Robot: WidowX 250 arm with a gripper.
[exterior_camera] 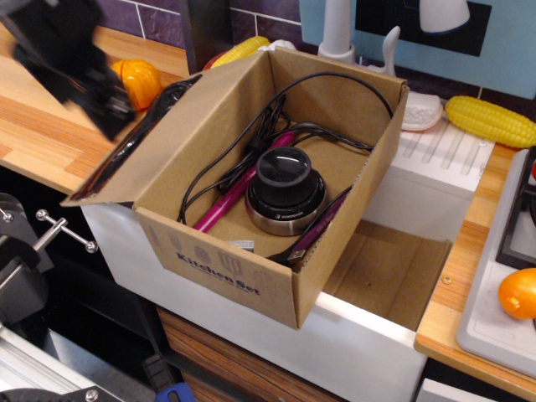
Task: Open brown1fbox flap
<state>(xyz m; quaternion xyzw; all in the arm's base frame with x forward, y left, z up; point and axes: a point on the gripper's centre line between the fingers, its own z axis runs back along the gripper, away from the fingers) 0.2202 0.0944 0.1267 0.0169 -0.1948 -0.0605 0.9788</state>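
Note:
The brown1fbox [226,268] sits on the rim of a white basin, its "Kitchen Set" print facing me. Its top is open. The flap [180,126] leans outward to the left, its inner side up and its free edge out over the wooden counter. Inside lie a black round device [283,193], pink pens [230,197] and a black cable. My gripper [100,100] is a blurred black shape at the upper left, just above and left of the flap's outer edge. The blur hides how its jaws stand.
The white basin [368,343] holds a flat cardboard sheet [394,268]. An orange fruit [142,79] lies on the wooden counter [42,142] behind the gripper. A corn cob [490,120] is at the back right, another orange [519,293] at the right edge.

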